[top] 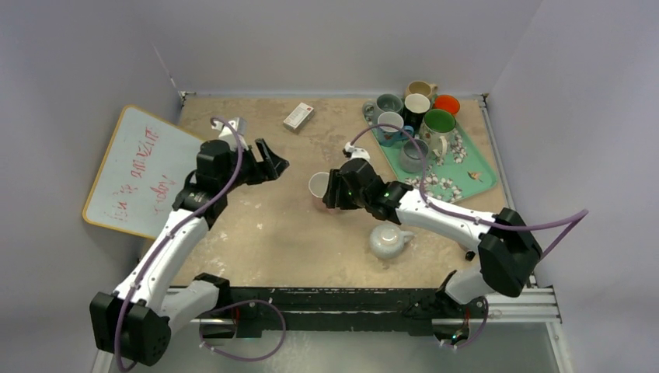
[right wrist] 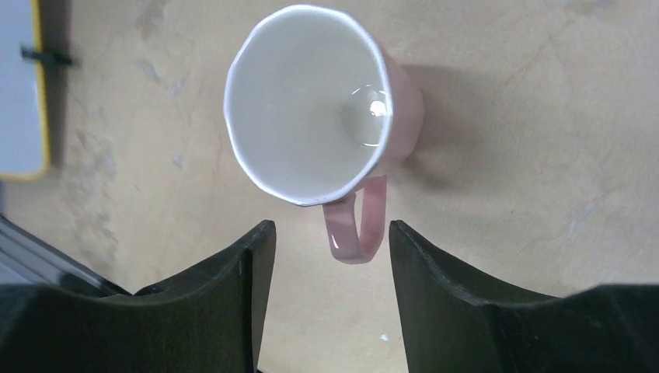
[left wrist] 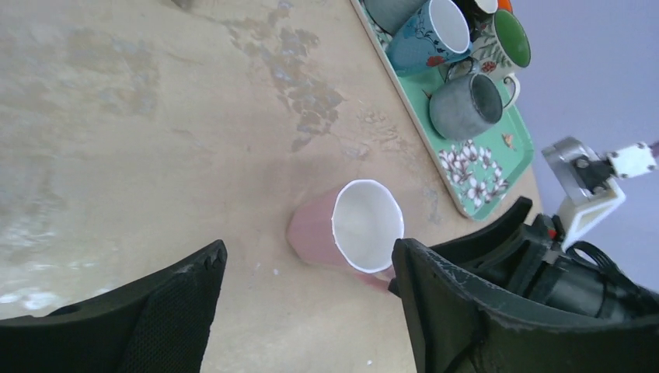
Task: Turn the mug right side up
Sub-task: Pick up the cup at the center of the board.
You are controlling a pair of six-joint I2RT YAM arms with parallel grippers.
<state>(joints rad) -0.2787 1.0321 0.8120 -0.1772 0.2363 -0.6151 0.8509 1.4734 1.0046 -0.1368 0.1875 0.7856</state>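
A pink mug point(top: 318, 185) with a white inside stands mouth up at the table's middle. It also shows in the left wrist view point(left wrist: 311, 233) and the right wrist view point(right wrist: 311, 101). Its handle point(right wrist: 356, 229) points at my right gripper point(right wrist: 328, 233), which is open; the handle's end sits between the fingertips without touching them. In the top view my right gripper point(top: 332, 189) is just right of the mug. My left gripper point(top: 273, 165) is open and empty, held above the table left of the mug in the top view. A pale grey mug point(top: 388, 241) stands upside down nearer the front.
A green tray point(top: 475, 172) at the back right holds several mugs. A small white box point(top: 298, 116) lies at the back. A whiteboard point(top: 136, 171) leans at the left edge.
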